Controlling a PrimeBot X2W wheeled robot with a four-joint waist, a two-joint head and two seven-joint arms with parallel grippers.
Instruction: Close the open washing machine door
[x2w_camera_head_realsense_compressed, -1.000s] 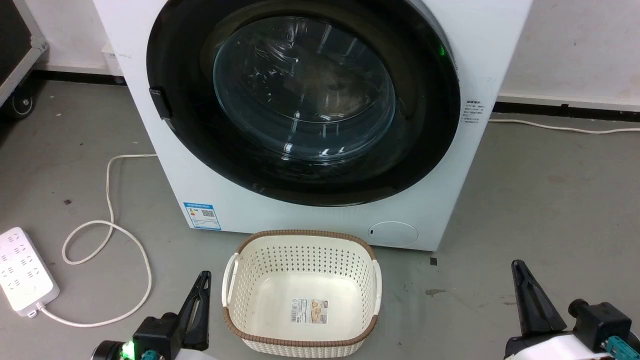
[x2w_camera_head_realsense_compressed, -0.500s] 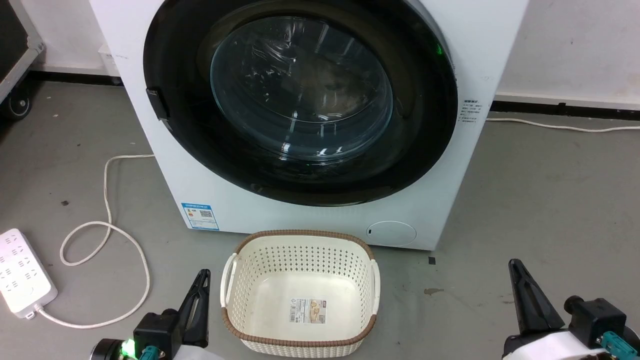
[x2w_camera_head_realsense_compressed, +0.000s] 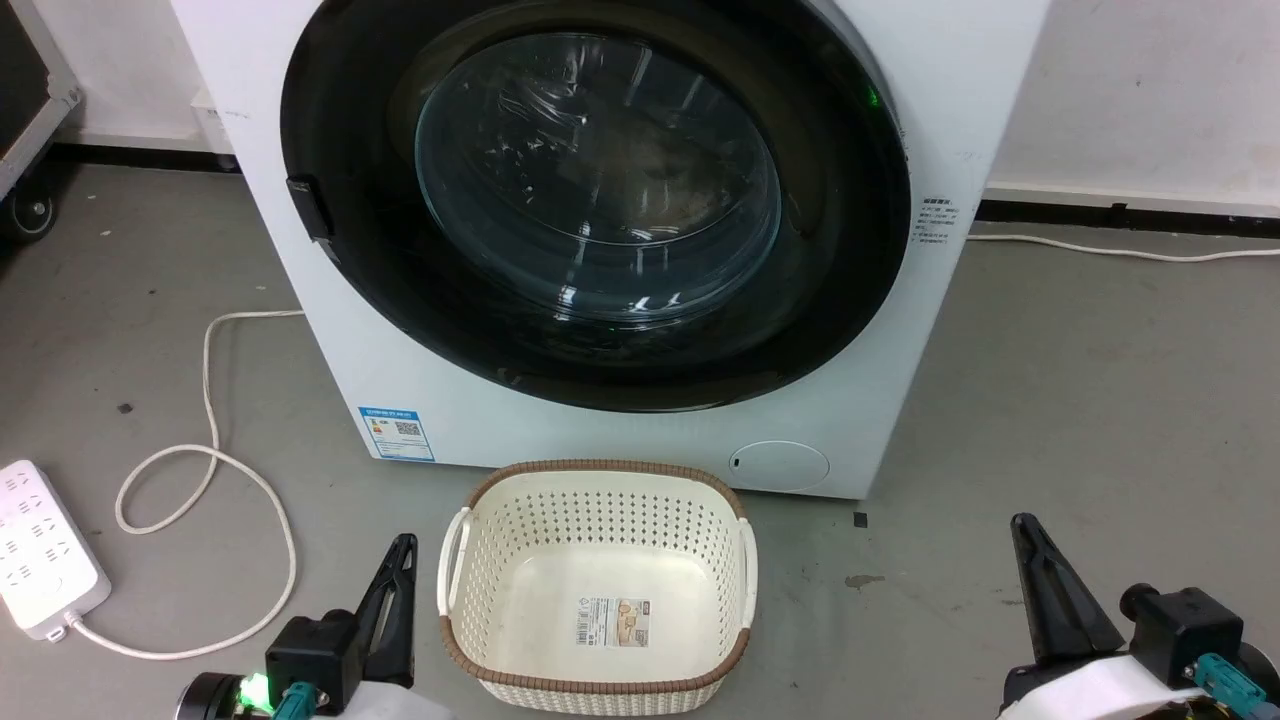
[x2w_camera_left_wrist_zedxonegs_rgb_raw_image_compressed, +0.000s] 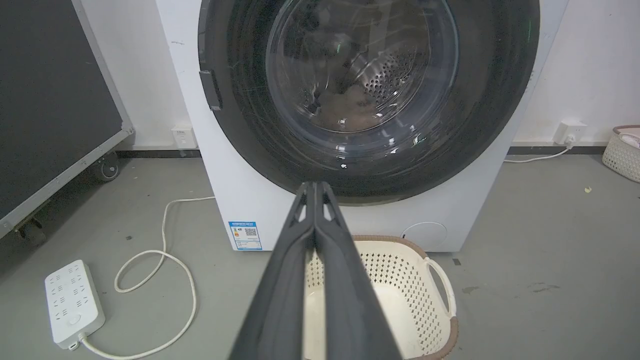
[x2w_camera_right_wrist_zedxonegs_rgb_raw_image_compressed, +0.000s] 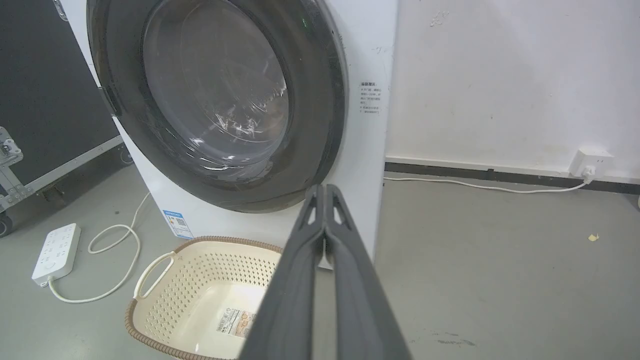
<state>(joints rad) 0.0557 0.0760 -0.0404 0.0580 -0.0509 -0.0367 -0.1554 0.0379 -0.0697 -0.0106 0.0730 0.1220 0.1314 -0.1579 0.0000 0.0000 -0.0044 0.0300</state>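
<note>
The white washing machine (x2w_camera_head_realsense_compressed: 640, 445) stands in front of me, with a blue label sticker (x2w_camera_head_realsense_compressed: 396, 432) and a small round flap (x2w_camera_head_realsense_compressed: 778, 466) low on its front. The washing machine door (x2w_camera_head_realsense_compressed: 840, 270), black-rimmed with a bulging glass centre, stands slightly open; its latch tab (x2w_camera_head_realsense_compressed: 308, 208) is on the left. Through the glass the steel drum (x2w_camera_left_wrist_zedxonegs_rgb_raw_image_compressed: 385, 80) shows. My left gripper (x2w_camera_head_realsense_compressed: 403, 548) is shut and holds nothing, low beside the basket. My right gripper (x2w_camera_head_realsense_compressed: 1020, 525) is also shut and holds nothing, over bare floor. Both are well short of the door (x2w_camera_left_wrist_zedxonegs_rgb_raw_image_compressed: 240, 130) (x2w_camera_right_wrist_zedxonegs_rgb_raw_image_compressed: 325, 100).
A cream perforated basket (x2w_camera_head_realsense_compressed: 600, 467) sits on the floor right before the washer. A white power strip (x2w_camera_head_realsense_compressed: 45, 560) and looped cable (x2w_camera_head_realsense_compressed: 210, 460) lie at the left. A black wheeled case (x2w_camera_left_wrist_zedxonegs_rgb_raw_image_compressed: 50, 100) stands far left. Another basket (x2w_camera_left_wrist_zedxonegs_rgb_raw_image_compressed: 622, 150) and a wall socket (x2w_camera_right_wrist_zedxonegs_rgb_raw_image_compressed: 592, 162) are at the right.
The whole head picture has drifted a little to the left, so the camera moved. The door, basket and both shut grippers keep their places relative to each other.
</note>
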